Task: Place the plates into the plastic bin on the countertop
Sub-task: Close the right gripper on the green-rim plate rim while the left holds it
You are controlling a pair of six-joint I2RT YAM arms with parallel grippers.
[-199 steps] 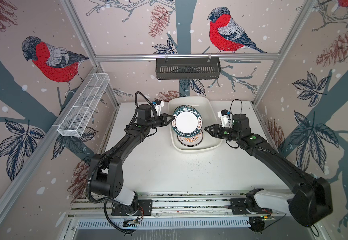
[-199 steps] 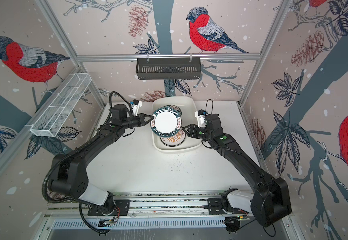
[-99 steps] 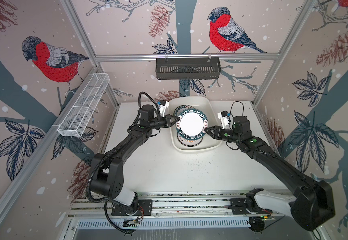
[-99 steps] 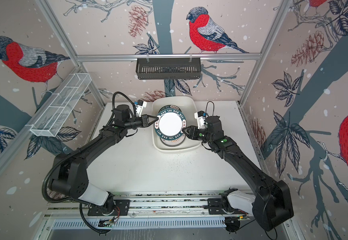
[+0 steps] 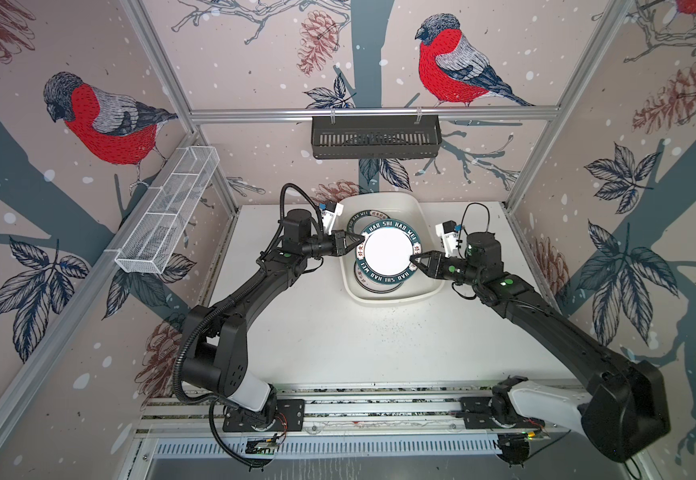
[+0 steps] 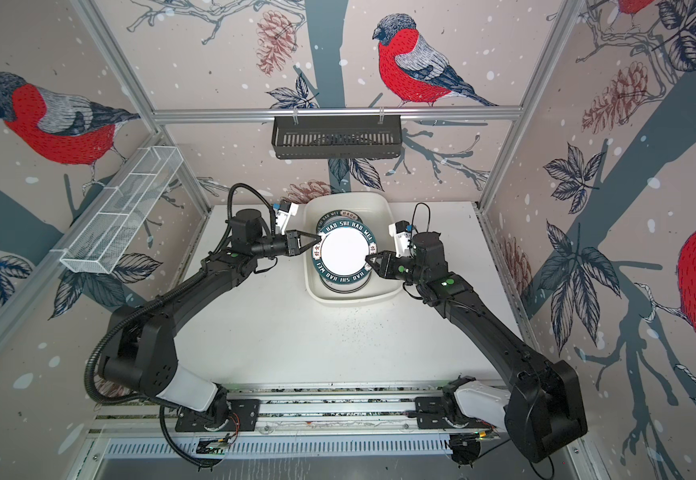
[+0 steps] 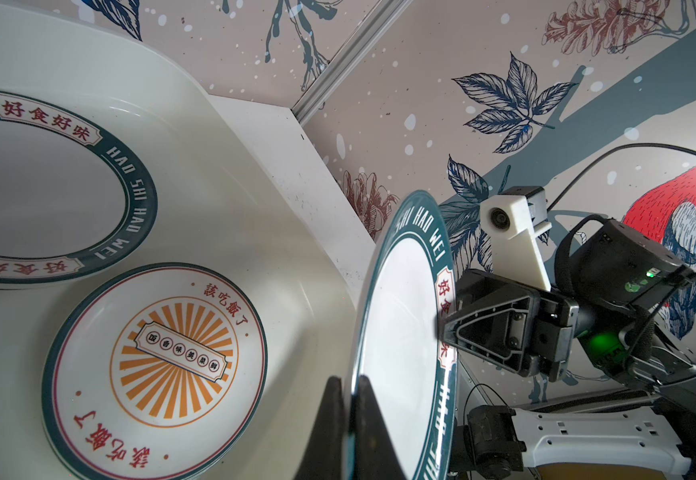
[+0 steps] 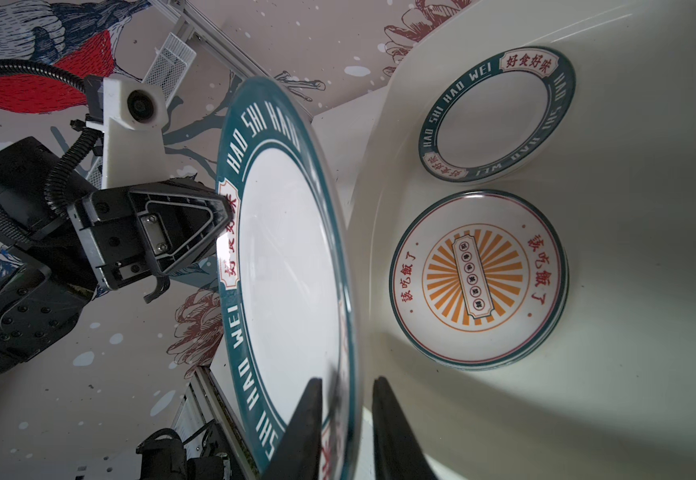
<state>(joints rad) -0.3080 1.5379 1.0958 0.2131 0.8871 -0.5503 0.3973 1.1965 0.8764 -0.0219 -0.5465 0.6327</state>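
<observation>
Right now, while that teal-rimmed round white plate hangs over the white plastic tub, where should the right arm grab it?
Probably the thin rim of the teal-rimmed round white plate on its right, approached from that side, one jaw on each face. The plate is tilted, its face toward the front, the left jaws pinch the opposite rim, and that edge juts free above the white plastic tub.

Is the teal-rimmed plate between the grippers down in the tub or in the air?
Up: the left gripper pinches the round teal-rimmed white plate, clear above the orange sunburst plate in the white plastic tub.
</observation>
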